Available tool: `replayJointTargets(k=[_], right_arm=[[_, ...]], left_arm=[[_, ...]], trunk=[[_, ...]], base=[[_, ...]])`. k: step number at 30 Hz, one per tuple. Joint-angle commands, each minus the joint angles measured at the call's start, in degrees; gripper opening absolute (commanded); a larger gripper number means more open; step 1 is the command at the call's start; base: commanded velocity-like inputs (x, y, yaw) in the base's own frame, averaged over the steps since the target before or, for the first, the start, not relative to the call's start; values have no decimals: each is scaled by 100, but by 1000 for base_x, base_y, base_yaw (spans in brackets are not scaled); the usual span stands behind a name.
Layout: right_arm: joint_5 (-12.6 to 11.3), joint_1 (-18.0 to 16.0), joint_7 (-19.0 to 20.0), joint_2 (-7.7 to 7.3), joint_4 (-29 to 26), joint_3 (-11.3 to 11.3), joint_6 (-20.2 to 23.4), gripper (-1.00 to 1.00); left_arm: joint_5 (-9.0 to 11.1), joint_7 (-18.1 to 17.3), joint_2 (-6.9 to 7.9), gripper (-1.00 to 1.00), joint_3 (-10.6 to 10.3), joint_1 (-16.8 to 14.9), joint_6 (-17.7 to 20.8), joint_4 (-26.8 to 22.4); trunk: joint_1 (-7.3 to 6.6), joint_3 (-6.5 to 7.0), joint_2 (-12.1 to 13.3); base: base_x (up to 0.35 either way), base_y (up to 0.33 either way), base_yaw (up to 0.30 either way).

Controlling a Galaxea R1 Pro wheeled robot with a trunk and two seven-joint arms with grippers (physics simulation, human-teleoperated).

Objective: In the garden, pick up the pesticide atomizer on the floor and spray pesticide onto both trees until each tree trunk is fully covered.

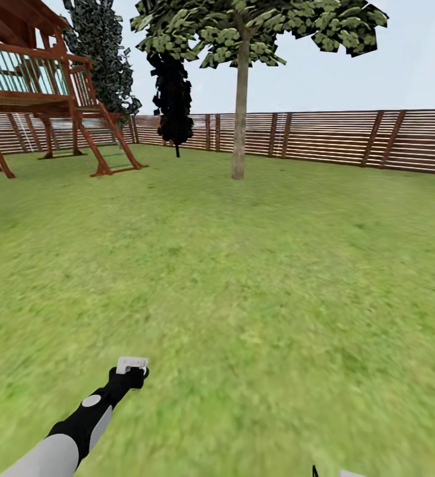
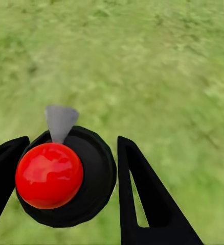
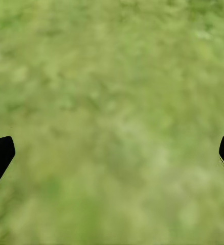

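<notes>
Pesticide atomizer (image 2: 66,176) sits between the left gripper (image 2: 71,189) fingers, black fingers closed against its round body, red cap facing the wrist camera. Grass (image 1: 243,285) beneath. One tree (image 1: 240,119) far ahead by the fence (image 1: 349,139). Right gripper (image 3: 112,153) spread wide, holding nothing.

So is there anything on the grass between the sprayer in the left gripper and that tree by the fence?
Nothing visible. The left gripper holds the pesticide atomizer, and open lawn runs up to the tree. The play structure stands well off to the left.
</notes>
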Motion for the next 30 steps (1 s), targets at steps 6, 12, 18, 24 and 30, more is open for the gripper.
replayJointTargets(k=[6,12,18,24,30], right_arm=[[0,0,0,0,0,0,0,100],[0,0,0,0,0,0,0,100],[0,0,0,0,0,0,0,100],[0,0,0,0,0,0,0,100],[0,0,0,0,0,0,0,100]], left_arm=[[3,1,0,-100,3,3,7,-3],[-1,1,0,-100,3,0,1,-3],[3,1,0,-100,3,-1,-1,-4],[-1,1,0,-100,3,-1,-1,-4],[-2,1,0,-100,3,1,-1,-4]], trunk=[[0,0,0],[0,0,0],[0,0,0],[0,0,0],[0,0,0]], base=[[331,-110,0],[331,-110,0],[331,-110,0],[331,-110,0],[331,-110,0]])
